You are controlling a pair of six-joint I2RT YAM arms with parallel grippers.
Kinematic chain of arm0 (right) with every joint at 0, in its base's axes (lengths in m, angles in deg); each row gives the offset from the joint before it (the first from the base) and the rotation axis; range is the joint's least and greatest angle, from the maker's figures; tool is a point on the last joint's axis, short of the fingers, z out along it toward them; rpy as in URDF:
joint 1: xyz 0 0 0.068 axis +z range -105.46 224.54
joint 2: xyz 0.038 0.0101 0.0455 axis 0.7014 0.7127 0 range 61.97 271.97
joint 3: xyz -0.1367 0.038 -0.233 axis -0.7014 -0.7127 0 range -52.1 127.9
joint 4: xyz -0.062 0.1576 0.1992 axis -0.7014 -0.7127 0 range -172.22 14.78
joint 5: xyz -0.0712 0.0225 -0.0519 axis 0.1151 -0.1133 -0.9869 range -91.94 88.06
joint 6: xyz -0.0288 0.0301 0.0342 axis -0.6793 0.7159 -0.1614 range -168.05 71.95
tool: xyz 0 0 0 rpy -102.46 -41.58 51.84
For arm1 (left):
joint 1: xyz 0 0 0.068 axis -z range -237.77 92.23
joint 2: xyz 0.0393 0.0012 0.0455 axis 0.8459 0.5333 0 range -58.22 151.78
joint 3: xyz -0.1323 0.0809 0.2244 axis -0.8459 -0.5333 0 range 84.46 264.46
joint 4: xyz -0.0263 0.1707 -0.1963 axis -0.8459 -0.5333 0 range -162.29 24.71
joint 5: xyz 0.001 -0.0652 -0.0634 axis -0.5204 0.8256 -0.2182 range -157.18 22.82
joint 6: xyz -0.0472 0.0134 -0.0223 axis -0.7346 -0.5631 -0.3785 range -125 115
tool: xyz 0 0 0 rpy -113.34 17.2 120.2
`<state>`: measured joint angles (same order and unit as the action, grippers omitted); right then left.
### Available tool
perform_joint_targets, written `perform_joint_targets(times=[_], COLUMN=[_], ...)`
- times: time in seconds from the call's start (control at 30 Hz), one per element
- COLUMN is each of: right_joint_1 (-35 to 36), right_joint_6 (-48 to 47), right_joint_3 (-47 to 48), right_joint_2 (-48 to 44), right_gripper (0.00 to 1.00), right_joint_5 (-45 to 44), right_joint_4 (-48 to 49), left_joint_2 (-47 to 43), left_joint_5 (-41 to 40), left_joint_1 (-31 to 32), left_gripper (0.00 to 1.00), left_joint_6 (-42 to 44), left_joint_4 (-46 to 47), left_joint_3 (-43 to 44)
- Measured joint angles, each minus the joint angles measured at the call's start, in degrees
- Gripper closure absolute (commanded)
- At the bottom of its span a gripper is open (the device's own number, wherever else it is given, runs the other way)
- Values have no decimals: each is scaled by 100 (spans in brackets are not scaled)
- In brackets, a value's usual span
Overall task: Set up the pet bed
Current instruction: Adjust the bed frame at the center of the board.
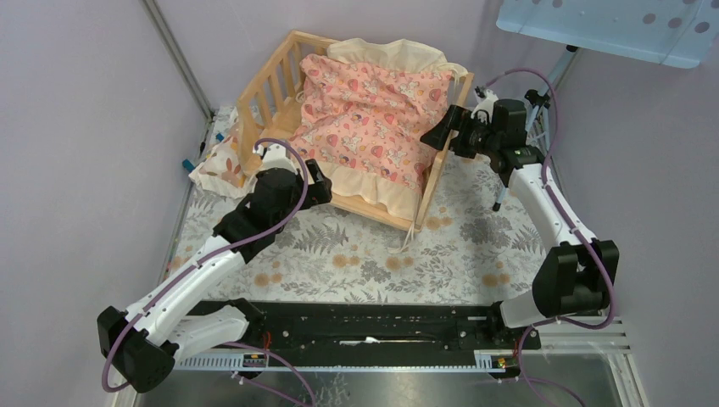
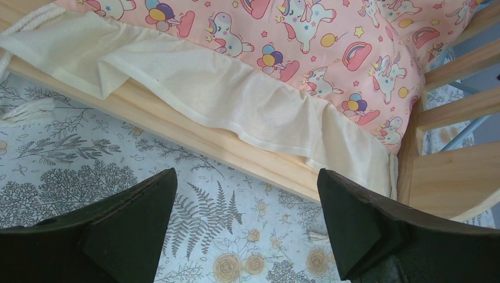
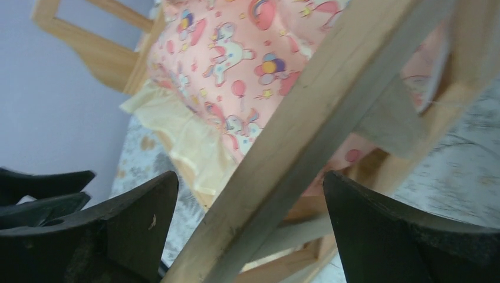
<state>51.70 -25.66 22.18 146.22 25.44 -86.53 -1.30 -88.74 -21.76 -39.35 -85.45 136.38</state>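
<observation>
A leaf-print pillow (image 1: 220,165) lies just left of the pet bed (image 1: 373,212), which stands on the table (image 1: 356,263) with a pink cushion (image 1: 373,110) inside. My left claw (image 2: 244,177) gapes empty at its front edge; my right claw (image 3: 250,177), wide open, straddles its right rail.

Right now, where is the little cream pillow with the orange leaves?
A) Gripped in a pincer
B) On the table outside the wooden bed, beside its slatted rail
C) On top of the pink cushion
B: the small pillow lies on the table outside the pet bed, next to its slatted side rail, while the pink cushion lies inside the frame.
</observation>
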Motion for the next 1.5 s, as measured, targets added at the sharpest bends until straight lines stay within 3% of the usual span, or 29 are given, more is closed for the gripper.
perform_joint_targets(times=[0.13,0.3,0.43,0.6,0.73,0.97,1.2,1.5], right_joint_1=[17,455,1690,3589,4153,4378,4417,4400], right_joint_6=[407,369,461,1292,1401,1043,691,273], right_joint_3=[-533,-922,-1305,-1519,-1464,-769,-262,68], right_joint_2=[-74,-505,-1099,-1445,-1578,-1886,-2361,-2743], right_gripper=[1,0,0,0,0,0,0,0], right_joint_5=[540,-24,-942,-2787,-3292,-3595,-4522,-5781], right_joint_4=[857,1117,1056,940,575,-1451,-2966,-2942], left_joint_2=[-9,-140,-317,-400,-400,-428,-597,-1307], left_joint_5=[-7,-127,-372,-752,-981,-1152,-1259,-1670], left_joint_1=[0,0,0,-2,-39,-188,-409,-411], left_gripper=[2,1,1,1,1,1,1,1], left_joint_6=[-2,-28,-87,-216,-317,-367,-708,-1609], left_joint_4=[-15,-109,-286,-575,-855,-1211,-1580,-2109], left_joint_3=[0,-2,-2,0,0,0,-2,-284])
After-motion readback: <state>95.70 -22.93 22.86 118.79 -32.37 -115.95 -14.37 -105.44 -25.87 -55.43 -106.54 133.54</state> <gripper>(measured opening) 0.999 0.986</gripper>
